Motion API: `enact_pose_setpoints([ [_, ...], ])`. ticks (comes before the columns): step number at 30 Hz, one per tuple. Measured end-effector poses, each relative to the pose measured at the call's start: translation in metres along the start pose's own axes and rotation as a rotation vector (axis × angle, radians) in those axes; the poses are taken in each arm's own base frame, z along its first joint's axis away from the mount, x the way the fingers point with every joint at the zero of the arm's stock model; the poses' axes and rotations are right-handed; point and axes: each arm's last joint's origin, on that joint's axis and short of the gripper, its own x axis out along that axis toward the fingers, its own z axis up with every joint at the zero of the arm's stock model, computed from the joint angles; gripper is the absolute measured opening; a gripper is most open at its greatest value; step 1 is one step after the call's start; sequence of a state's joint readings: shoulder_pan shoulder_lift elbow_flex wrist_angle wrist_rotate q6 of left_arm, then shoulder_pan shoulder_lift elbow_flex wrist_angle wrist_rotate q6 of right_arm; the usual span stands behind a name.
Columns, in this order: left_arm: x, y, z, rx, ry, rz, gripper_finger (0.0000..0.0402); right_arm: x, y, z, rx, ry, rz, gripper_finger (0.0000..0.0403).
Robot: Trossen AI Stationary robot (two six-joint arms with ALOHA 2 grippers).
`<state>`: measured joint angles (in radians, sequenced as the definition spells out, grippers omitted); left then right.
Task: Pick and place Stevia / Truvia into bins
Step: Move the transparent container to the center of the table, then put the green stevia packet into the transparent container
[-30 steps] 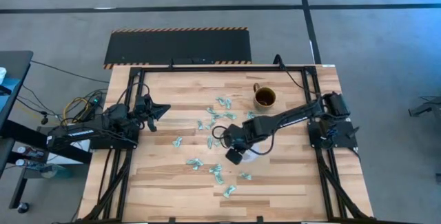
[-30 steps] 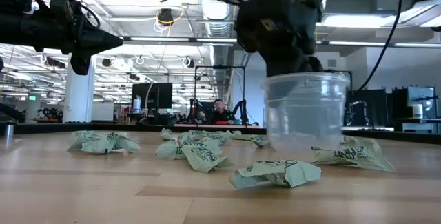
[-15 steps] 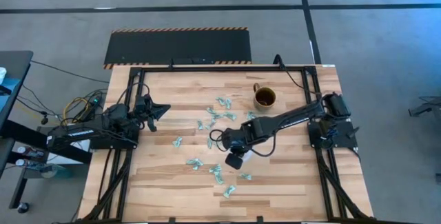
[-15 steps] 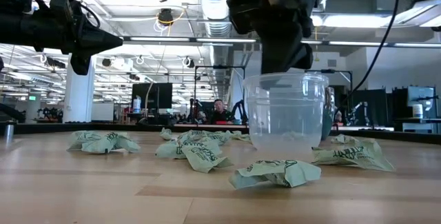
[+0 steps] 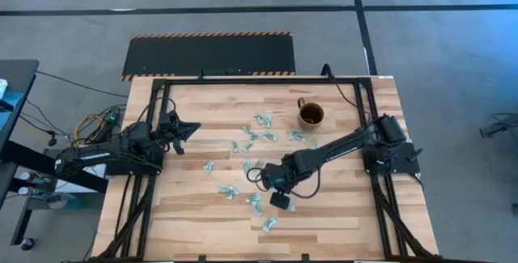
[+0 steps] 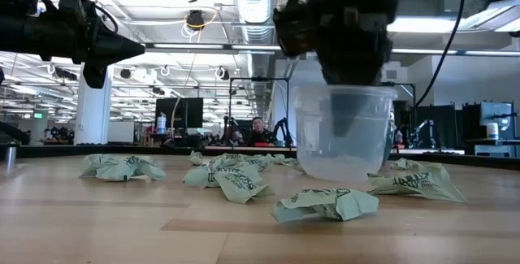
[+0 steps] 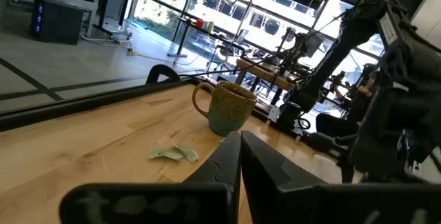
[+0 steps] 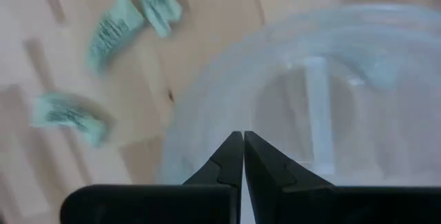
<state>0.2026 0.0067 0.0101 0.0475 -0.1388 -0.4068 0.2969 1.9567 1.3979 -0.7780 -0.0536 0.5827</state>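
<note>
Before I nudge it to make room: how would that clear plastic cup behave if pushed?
The clear plastic cup looks thin-walled and nearly empty, so probably light; it would likely slide on the smooth wooden table rather than resist. Being taller than its base, a high push might tip it. The shut right gripper reaches down inside it.

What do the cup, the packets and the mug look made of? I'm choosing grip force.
The cup looks like thin clear plastic: the room shows through its glossy wall. The packets look like matte paper, pale green, creased and crumpled. The mug looks like glazed ceramic, brownish-green and speckled with a slight sheen, though that is only a guess.
</note>
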Motion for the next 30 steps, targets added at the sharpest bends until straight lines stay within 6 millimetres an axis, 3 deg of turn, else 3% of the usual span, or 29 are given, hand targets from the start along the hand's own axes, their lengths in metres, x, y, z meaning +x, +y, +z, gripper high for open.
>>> enact_pose_setpoints([
  [2,0.000,0.000,0.000,0.000,0.000,0.000,0.0000,0.007,0.008,0.002,-0.016,-0.016,-0.002,0.0008],
  [10,0.000,0.000,0.000,0.000,-0.001,0.001,0.0000,0.003,0.035,0.020,-0.083,-0.080,0.041,0.0008],
  [15,0.000,0.000,0.000,0.000,-0.001,0.001,0.0000,-0.005,0.040,0.029,-0.104,-0.131,0.096,0.0008],
  [25,0.000,0.000,0.000,0.000,-0.001,0.002,0.0000,-0.006,0.040,0.028,-0.110,-0.115,0.117,0.0008],
  [30,0.000,0.000,0.000,0.000,-0.001,0.002,0.0000,-0.035,0.038,0.029,-0.125,-0.145,0.093,0.0008],
])
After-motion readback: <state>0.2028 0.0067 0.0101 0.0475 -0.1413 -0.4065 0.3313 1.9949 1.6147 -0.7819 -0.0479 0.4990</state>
